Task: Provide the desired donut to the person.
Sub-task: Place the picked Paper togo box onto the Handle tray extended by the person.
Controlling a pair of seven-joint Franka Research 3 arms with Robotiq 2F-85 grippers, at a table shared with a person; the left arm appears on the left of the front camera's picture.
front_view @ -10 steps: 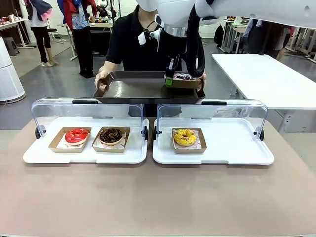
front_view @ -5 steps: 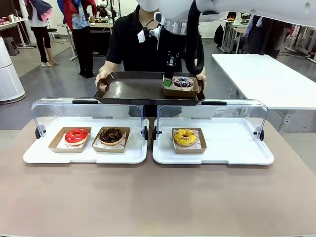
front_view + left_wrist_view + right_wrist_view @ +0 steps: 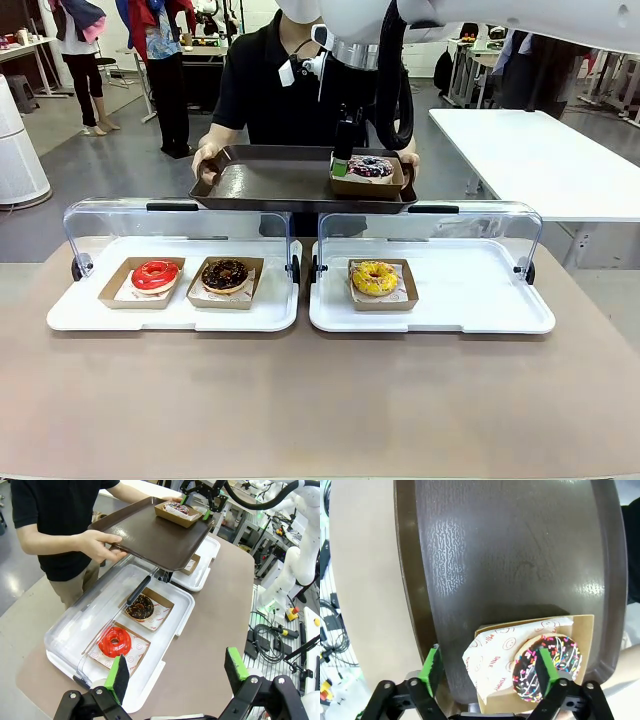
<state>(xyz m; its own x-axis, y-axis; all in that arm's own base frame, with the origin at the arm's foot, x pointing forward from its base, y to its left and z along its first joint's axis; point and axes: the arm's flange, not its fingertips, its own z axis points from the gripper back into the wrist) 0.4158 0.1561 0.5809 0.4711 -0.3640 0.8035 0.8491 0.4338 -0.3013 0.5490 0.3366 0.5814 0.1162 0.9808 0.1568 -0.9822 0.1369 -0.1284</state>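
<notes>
The person (image 3: 265,90) in a black T-shirt stands across the table and holds a dark tray (image 3: 280,182) in both hands. A chocolate donut with coloured sprinkles (image 3: 371,166) lies in its cardboard box on the tray's right end. My right gripper (image 3: 342,160) hangs over the box's left edge. In the right wrist view the right gripper (image 3: 486,666) is open, its green pads straddling the near side of the box (image 3: 495,652) and the sprinkled donut (image 3: 547,667). My left gripper (image 3: 177,672) is open and holds nothing, high above the left display tray.
Two white display trays (image 3: 70,315) (image 3: 470,300) with raised clear lids sit on the table. The left one holds a red donut (image 3: 155,274) and a chocolate donut (image 3: 225,274), the right one a yellow donut (image 3: 374,277). A white table (image 3: 540,150) stands at the back right.
The right gripper has lowered the boxed sprinkled donut onto the person's tray, where it now rests. The person has kept the tray level. The left arm has not visibly moved.
</notes>
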